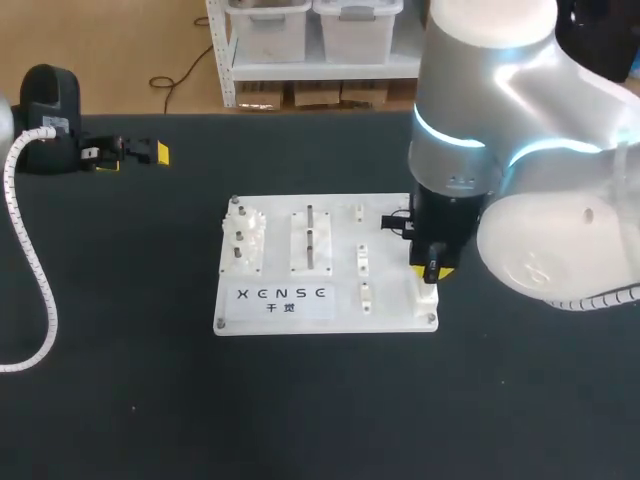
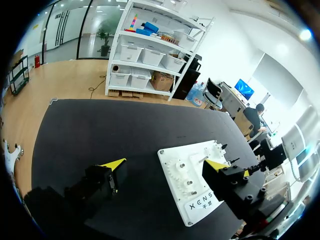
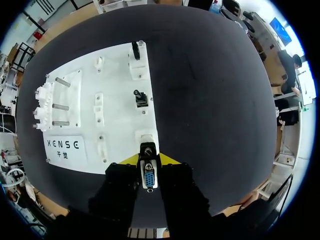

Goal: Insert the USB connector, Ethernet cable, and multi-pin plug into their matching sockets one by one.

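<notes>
The white socket board lies mid-table. My right gripper stands over its front right corner. In the right wrist view that gripper is shut on the multi-pin plug, a black body with a blue pin face toward the camera. The plug's front end meets a white socket block; how deep it sits is hidden. Two small black connectors stand in sockets farther along the same edge. My left gripper rests at the table's far left, open and empty.
The board also carries white gear posts, a slotted peg block, small white clips and a printed label. A white coiled cable runs down the table's left side. Black tabletop surrounds the board.
</notes>
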Action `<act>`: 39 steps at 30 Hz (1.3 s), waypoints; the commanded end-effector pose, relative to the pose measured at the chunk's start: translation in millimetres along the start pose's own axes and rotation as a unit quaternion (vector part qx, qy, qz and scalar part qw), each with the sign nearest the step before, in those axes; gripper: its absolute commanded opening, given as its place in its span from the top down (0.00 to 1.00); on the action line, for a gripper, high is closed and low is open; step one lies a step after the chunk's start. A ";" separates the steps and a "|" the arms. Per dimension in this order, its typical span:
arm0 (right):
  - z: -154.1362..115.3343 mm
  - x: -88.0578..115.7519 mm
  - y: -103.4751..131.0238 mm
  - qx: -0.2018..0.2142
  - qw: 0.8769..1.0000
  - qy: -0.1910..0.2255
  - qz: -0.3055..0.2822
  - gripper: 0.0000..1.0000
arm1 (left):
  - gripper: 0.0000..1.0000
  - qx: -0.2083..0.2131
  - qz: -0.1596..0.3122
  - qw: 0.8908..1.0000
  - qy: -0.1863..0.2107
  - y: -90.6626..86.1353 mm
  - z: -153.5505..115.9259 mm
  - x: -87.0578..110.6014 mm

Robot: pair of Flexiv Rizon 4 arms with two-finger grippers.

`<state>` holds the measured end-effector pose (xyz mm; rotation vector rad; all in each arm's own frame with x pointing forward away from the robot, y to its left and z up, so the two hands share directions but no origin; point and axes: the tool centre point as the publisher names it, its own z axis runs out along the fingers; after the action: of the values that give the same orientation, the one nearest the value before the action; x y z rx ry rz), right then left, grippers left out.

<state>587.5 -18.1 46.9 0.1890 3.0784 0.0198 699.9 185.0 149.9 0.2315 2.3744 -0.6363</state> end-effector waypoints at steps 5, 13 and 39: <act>27.1 -0.1 -4.6 0.000 1.000 0.016 0.002 1.00 | 0.00 0.000 0.000 1.000 0.000 0.0 0.0 0.0; 30.3 0.2 -5.0 -0.001 1.000 0.025 0.004 1.00 | 0.00 0.000 0.000 1.000 0.000 0.0 0.0 0.0; -9.9 -6.1 0.5 0.006 0.999 -0.042 -0.005 0.00 | 0.00 0.000 0.000 1.000 0.000 0.0 0.0 0.0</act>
<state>601.4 -18.0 53.0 0.1647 3.0360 0.0107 699.9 185.0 150.0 0.2315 2.3744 -0.6363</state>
